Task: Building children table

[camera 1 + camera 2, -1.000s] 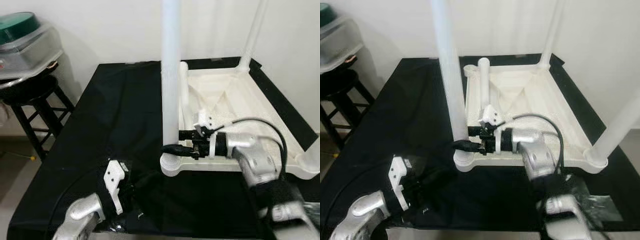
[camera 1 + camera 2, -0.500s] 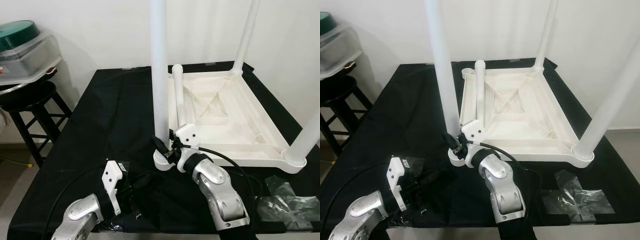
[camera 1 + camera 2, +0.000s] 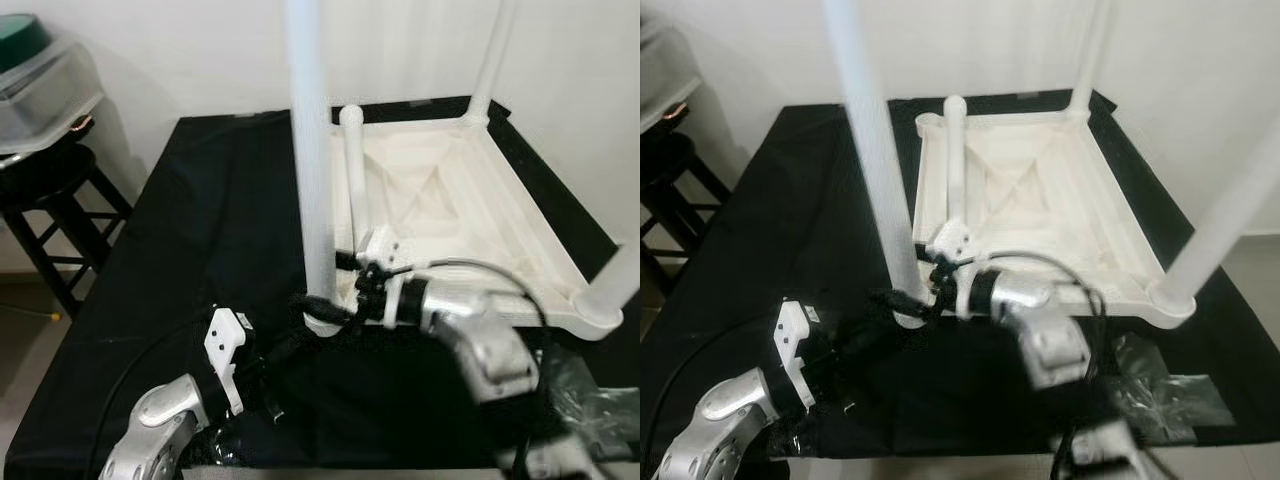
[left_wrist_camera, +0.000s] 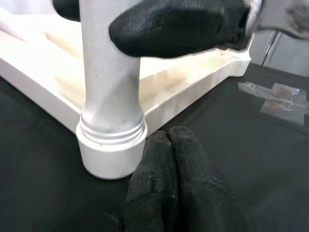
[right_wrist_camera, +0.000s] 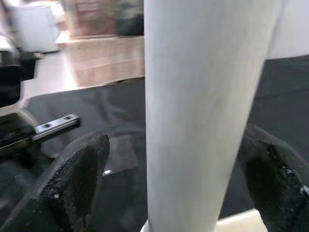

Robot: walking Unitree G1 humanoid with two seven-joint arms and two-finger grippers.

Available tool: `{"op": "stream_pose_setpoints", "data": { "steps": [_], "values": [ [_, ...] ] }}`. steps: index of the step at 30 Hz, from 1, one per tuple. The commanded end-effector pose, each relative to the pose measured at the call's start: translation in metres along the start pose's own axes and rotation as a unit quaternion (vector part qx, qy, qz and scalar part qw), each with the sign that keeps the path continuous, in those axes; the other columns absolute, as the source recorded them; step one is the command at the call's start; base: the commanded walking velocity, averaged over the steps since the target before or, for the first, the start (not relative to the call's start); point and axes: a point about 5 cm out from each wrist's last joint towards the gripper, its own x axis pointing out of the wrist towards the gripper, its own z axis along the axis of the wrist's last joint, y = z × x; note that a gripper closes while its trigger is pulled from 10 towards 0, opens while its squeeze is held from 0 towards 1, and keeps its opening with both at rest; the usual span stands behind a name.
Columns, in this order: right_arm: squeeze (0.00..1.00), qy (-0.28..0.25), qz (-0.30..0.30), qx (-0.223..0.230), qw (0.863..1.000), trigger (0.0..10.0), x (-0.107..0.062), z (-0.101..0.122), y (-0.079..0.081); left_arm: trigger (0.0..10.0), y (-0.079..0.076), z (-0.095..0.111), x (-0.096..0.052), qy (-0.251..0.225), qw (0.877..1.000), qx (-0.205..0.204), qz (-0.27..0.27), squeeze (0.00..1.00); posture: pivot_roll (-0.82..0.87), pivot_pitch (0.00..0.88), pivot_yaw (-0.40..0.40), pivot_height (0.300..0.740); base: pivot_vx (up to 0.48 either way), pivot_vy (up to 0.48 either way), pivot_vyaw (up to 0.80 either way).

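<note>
White plastic tabletop [image 3: 470, 215] lies upside down on a black cloth [image 3: 215, 230], legs up. Near-left leg [image 3: 308, 150] stands upright in its corner socket [image 4: 110, 153]. Two more legs stand at the far right and near right corners; a fourth leg [image 3: 352, 170] lies loose, propped inside the tray near the far-left corner.

Right gripper [image 3: 330, 300] reaches in from the tray side, low on the near-left leg. Its fingers [image 5: 77, 179] straddle the leg, one each side, with small gaps showing; cannot tell if they press. Left gripper [image 4: 169, 179] sits on the cloth just before the socket, fingers closed together, holding nothing.

Handling, by judgement: hollow moulded plastic, light and stiff, smooth and likely slippery under the pads. A tall leg gives leverage, so a grip low near the socket should keep it from tipping or levering the light tabletop off the cloth. Tabletop may slide when pushed; bracing the corner would help. Loose leg not yet fitted.
</note>
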Motion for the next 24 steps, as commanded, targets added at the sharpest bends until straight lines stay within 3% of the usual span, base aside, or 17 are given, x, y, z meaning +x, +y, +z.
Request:
{"op": "stream_pose_setpoints", "data": {
  "steps": [1,5,9,10,20,23,24],
  "values": [
    [0.00,0.002,0.042,0.007,0.999,10.0,0.005,-0.005,0.004,10.0,-0.001,-0.002,-0.003,0.006,1.000,0.000,0.003,0.00,0.03,0.115,0.051,0.740,0.000,0.000,0.00],
    [0.00,-0.004,0.092,0.021,0.996,10.0,0.013,0.002,-0.003,10.0,-0.002,-0.003,-0.003,0.007,1.000,0.000,0.004,0.00,0.04,0.110,0.049,0.740,0.000,0.000,0.00],
    [0.00,-0.004,0.101,0.022,0.995,10.0,0.015,0.003,-0.005,10.0,-0.002,-0.003,-0.003,0.007,1.000,0.001,0.004,0.00,0.04,0.110,0.049,0.740,0.000,0.000,0.00],
    [0.00,-0.009,0.126,0.037,0.991,0.0,0.019,0.004,-0.009,10.0,-0.003,-0.004,-0.003,0.008,1.000,0.000,0.003,0.00,0.04,0.108,0.047,0.740,0.000,0.000,0.00],
    [0.00,-0.012,0.123,0.040,0.991,0.0,0.016,0.000,-0.011,10.0,-0.005,-0.004,-0.003,0.008,1.000,-0.001,0.003,0.00,0.04,0.109,0.046,0.740,0.000,0.000,0.00],
    [0.00,-0.025,0.025,0.043,0.998,0.0,0.000,-0.008,-0.019,10.0,-0.005,-0.004,-0.003,0.007,1.000,-0.004,0.000,0.00,0.02,0.108,0.048,0.740,0.000,0.000,0.00],
    [0.00,-0.025,0.025,0.043,0.998,0.0,0.000,-0.008,-0.019,10.0,-0.005,-0.004,-0.003,0.007,1.000,-0.004,0.000,0.00,0.02,0.108,0.048,0.740,0.000,0.000,0.00]
  ]
}}
